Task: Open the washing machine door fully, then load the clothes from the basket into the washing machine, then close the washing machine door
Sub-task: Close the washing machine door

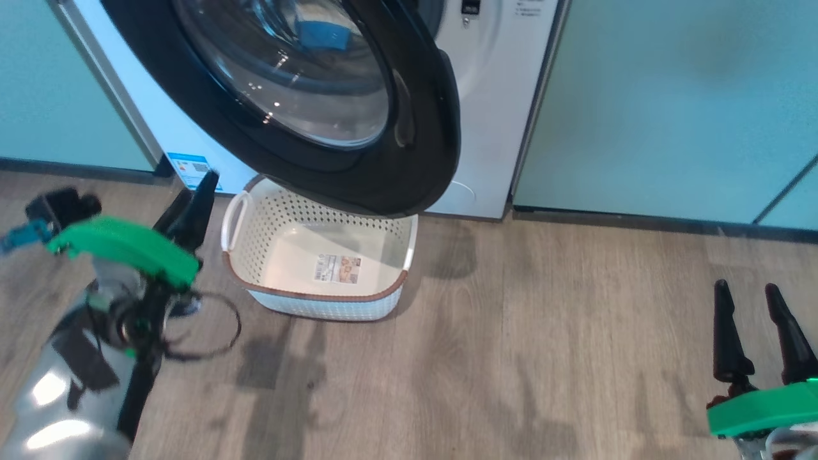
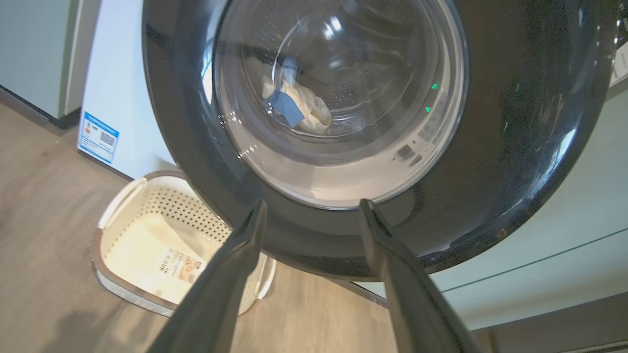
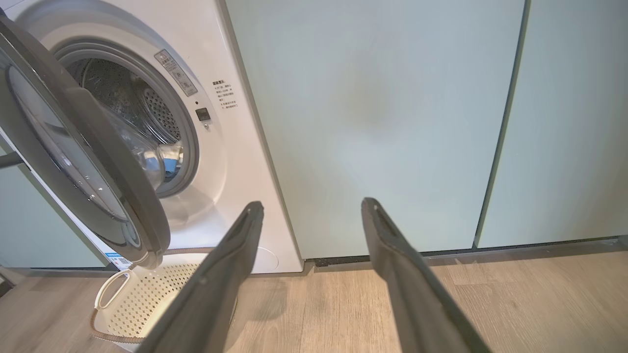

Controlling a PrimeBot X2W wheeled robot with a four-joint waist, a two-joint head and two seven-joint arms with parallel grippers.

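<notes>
- Right gripper (image 1: 746,287), lower right of the head view: two long dark fingers spread apart, nothing held, above the grey-brown wood plank floor (image 1: 511,358).
- Left gripper (image 2: 312,205), left side of the head view, green wrist bracket: in the left wrist view its fingers are wide apart and grip nothing. The tips sit in front of the lower rim of the door; contact cannot be told.
- Small rectangular cream plastic basket (image 1: 319,311) with perforated sides, brown rim and white side handles: stands on the floor at centre left of the head view, just right of the left gripper. Its far end lies under the door's bottom edge, and a paper label shows on its bottom.
- Large round glossy black washing machine door (image 1: 415,160) with bulging clear glass bowl: upper centre, swung partway out from the front, hinged on the frame's left.
- Big white front-loading washing machine (image 1: 492,128): upper centre, blue sticker at its lower left corner.
- Pale yellow clothes (image 2: 311,105) with a bright blue patch: inside the perforated steel drum, seen through the glass.
- Flat pale green cabinet doors (image 1: 671,96): on both sides of the washer.
</notes>
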